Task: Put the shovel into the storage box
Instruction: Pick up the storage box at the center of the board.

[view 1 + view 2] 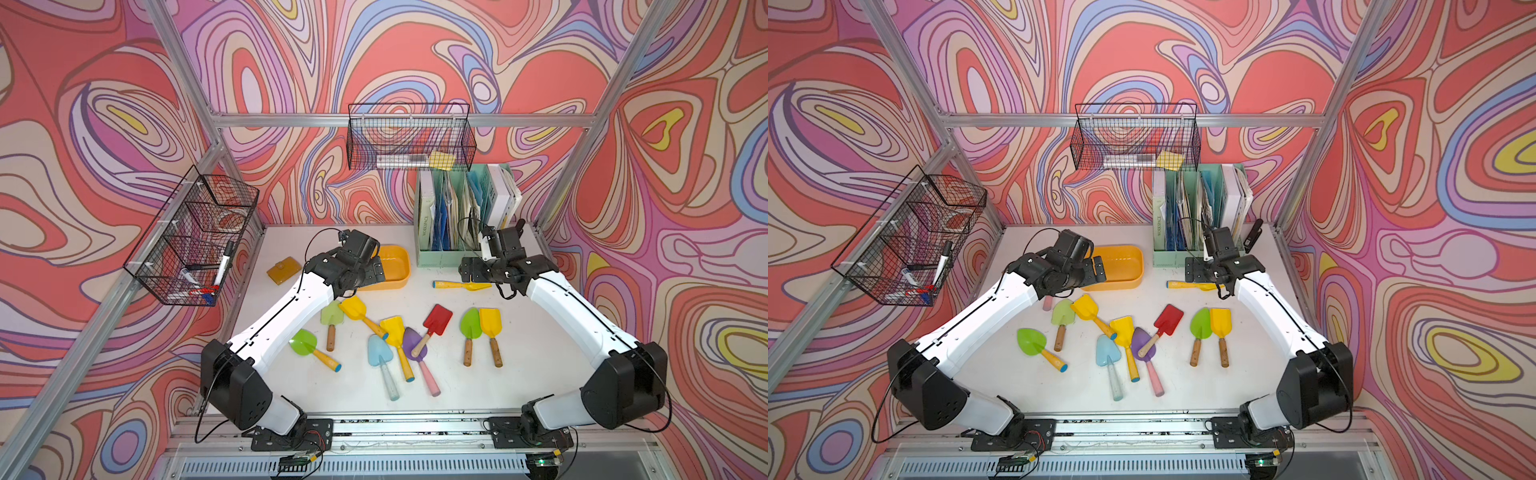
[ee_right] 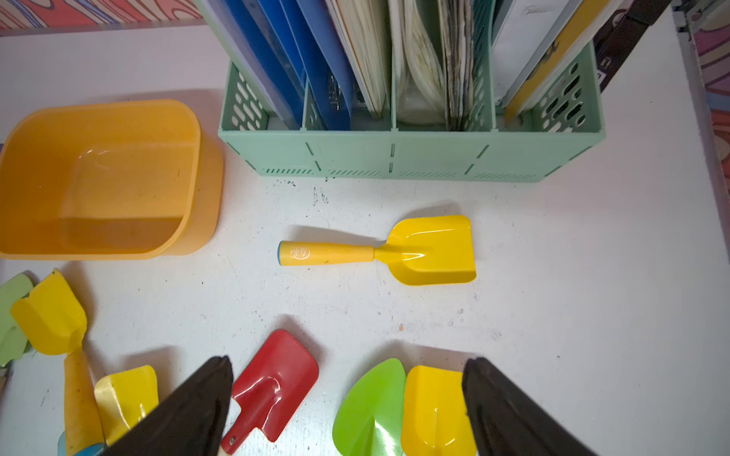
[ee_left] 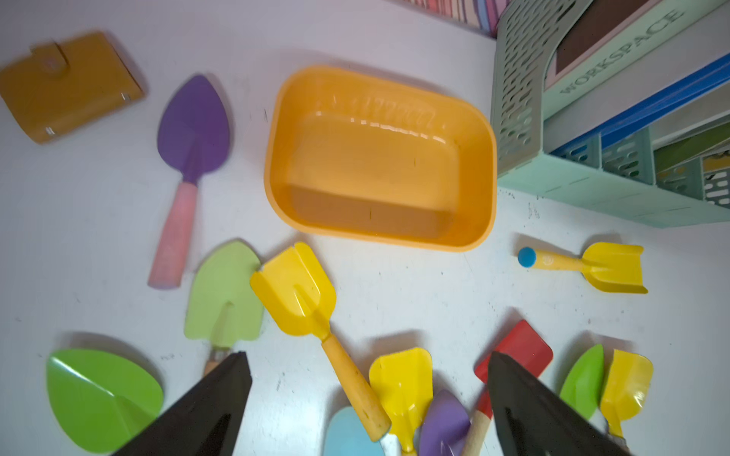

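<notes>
Left gripper (image 3: 367, 355), right gripper (image 2: 349, 360): both wide open, empty. Eleven shovels (image 1: 437, 320) on table (image 1: 532, 374), one storage box (image 1: 397, 266), nothing inside. Lone yellow shovel (image 2: 379, 252) lies flat beside storage box, handle toward it, blade pointing away.

- Mint-green slotted plastic file organizer (image 1: 440, 257), packed with blue folders and papers, stands at the white desk's (image 1: 519, 374) far edge, toward its far right corner.
- Mustard-yellow snap-flap wallet (image 1: 284, 270) lies flat toward the desk's far left corner.
- Black wire basket (image 1: 409, 137) hangs above the far edge, holding a yellow sticky pad (image 1: 441, 160).
- Second black wire basket (image 1: 195, 237) hangs over the left edge, holding marker pens (image 1: 224, 264).
</notes>
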Controlling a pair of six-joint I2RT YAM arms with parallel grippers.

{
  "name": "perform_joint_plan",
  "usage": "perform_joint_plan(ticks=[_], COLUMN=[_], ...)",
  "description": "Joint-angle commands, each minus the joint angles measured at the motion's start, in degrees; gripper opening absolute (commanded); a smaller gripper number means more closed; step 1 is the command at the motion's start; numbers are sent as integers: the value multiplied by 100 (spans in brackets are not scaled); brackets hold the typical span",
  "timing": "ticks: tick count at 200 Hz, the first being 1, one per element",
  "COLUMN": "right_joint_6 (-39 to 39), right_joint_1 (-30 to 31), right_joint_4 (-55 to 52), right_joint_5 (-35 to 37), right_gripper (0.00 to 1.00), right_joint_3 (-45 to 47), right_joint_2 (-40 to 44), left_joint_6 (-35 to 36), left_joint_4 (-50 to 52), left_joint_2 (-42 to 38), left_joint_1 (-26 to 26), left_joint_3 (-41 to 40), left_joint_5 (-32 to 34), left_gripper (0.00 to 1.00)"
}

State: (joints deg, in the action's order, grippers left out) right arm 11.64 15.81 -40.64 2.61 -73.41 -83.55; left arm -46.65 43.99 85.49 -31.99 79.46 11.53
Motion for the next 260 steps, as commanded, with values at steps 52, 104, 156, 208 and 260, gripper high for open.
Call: perform_joint_plan(ticks=[52,104,156,208,260], right_joint_6=[-984,-1589,-1945,-2002,-2015], right_joint_1=[18,18,18,13,17], right_joint_4=[231,307,232,243,325], right_joint_5=[-1306,-2102,-2562,-2652,-2781], right_gripper=[93,91,90,89,89], right_joint_3=[-27,-135,-257,-272,-231], right_joint_2=[-495,-805,-1192,-1409,-1493], left_joint_6=[-2273,-3324,-4576,-4933,-5103], left_joint_4=[-668,-438,-285,-312,-172], left_joint_2=[960,2167,2590,3016,3386], left_joint_1=[-172,-167,-224,-229,-221], left_joint_3=[566,1560,1419,1496,1807], left_joint_5=[-145,-111,-62,90,275], left_gripper=[99,99,96,95,89])
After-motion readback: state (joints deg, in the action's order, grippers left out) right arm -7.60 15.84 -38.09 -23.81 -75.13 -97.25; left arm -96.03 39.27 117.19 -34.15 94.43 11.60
